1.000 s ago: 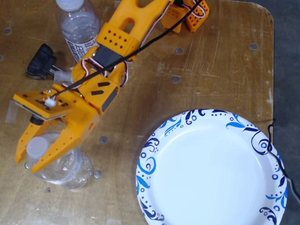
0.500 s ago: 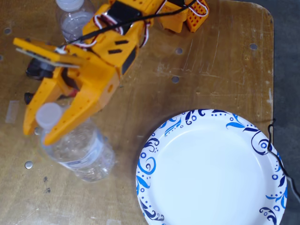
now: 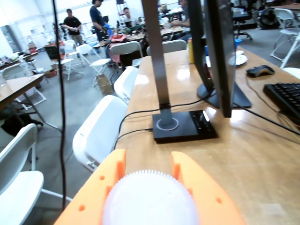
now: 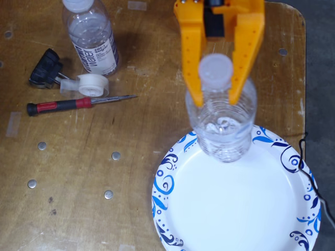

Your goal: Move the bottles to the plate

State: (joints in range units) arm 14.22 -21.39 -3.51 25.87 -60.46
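Observation:
The plain ribbed bottle [image 4: 222, 125] stands upright between my orange gripper's fingers [image 4: 214, 99], which are shut on its neck just under the white cap. Its base is over the far rim of the white plate with blue swirls [image 4: 235, 209]; I cannot tell whether it touches the plate. In the wrist view the white ribbed cap [image 3: 150, 201] fills the bottom edge between the two orange fingers of the gripper [image 3: 149, 161]. The labelled bottle [image 4: 94, 44] stands on the wooden table at the top left of the fixed view, well apart from the gripper.
A clear tape roll [image 4: 91, 84], a black part [image 4: 44, 70] and a red-handled screwdriver [image 4: 78, 103] lie left of the plate. The table's edge [image 4: 303, 78] runs close on the right. The wrist view shows a monitor stand [image 3: 183, 124] and a keyboard [image 3: 286, 96] on another table.

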